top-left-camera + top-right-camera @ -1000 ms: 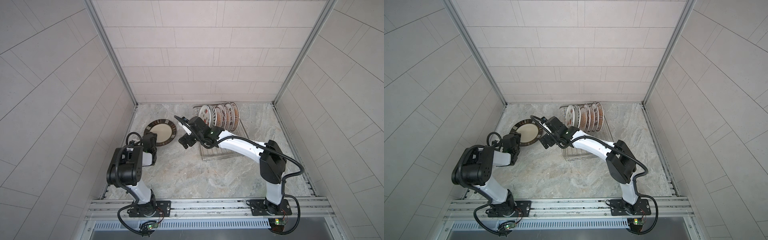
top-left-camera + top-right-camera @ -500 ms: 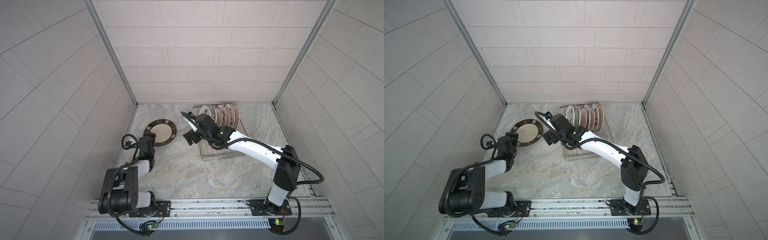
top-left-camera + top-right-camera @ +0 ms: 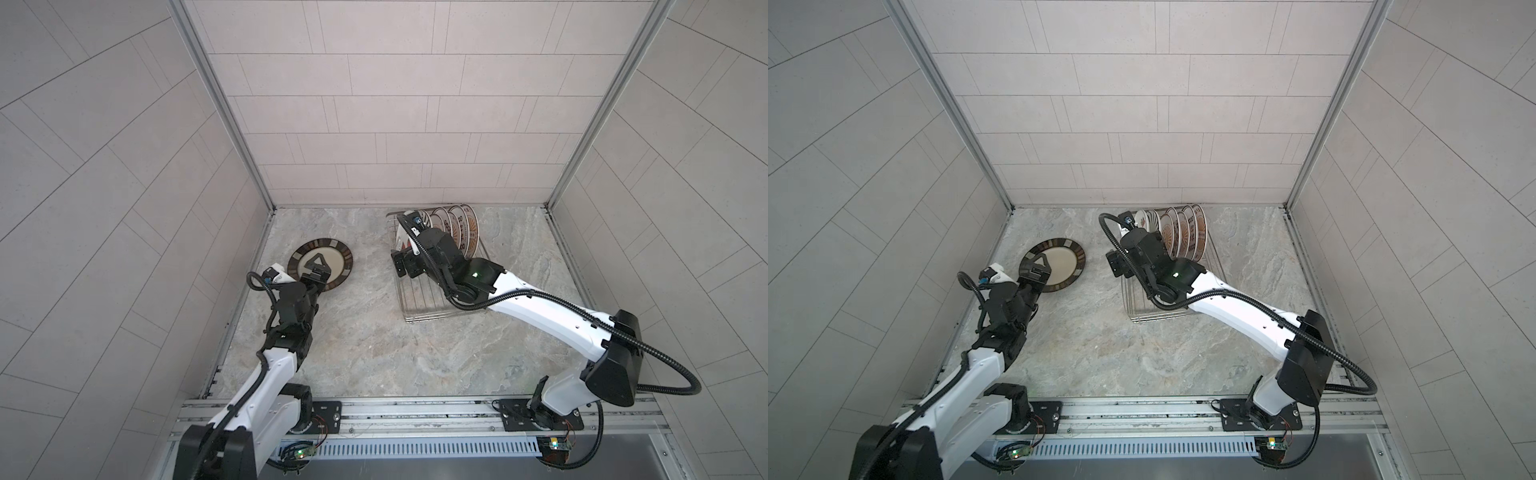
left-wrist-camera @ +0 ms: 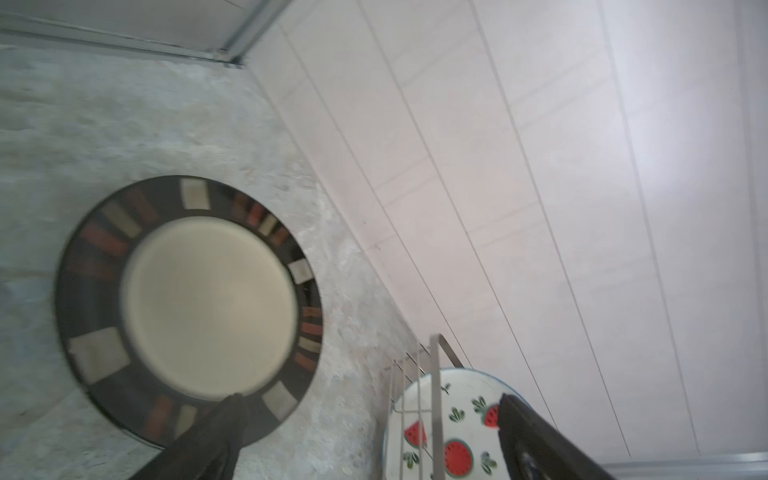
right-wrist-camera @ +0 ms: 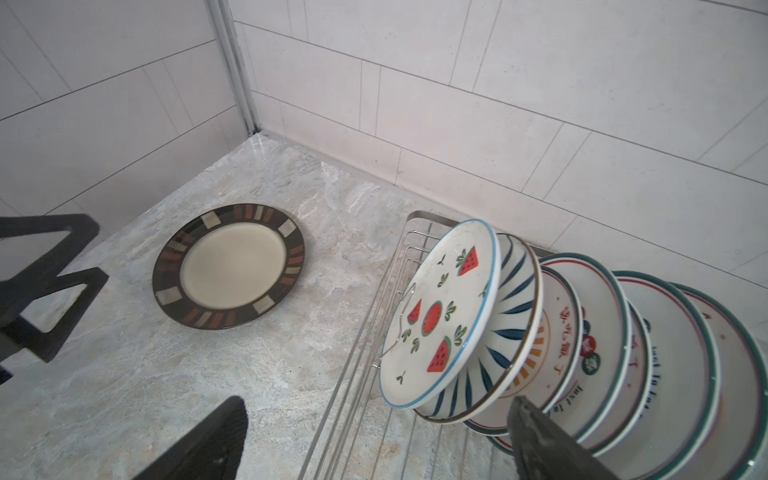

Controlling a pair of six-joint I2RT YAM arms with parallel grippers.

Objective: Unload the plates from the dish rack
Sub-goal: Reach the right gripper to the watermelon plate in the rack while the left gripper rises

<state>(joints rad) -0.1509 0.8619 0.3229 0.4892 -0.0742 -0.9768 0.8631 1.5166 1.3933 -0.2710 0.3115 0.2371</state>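
Note:
The silver wire dish rack [image 3: 424,307] [image 3: 1150,309] stands at the back right and holds several upright plates [image 3: 457,232] [image 3: 1183,237]. A watermelon plate [image 5: 440,316] [image 4: 453,428] is foremost, with a blue-striped plate [image 5: 511,332] behind it. A dark-rimmed cream plate [image 3: 332,259] [image 3: 1063,259] [image 4: 208,303] [image 5: 230,266] lies flat on the table left of the rack. My left gripper [image 3: 316,270] [image 3: 1036,270] [image 4: 374,440] hovers open over that plate's near rim, empty. My right gripper [image 3: 405,264] [image 3: 1117,266] [image 5: 374,440] stands open and empty at the rack's left side, in front of the watermelon plate.
Tiled walls close the marble table [image 3: 374,353] on the left, back and right. An aluminium rail [image 3: 415,409] with both arm bases runs along the front edge. In the right wrist view the left gripper's black frame [image 5: 50,282] shows beside the flat plate.
My left arm has unfolded and reached forward, bringing its gripper over the dark-rimmed plate. My right gripper has moved right and back, from over the table to the rack's plates. Both stayed open.

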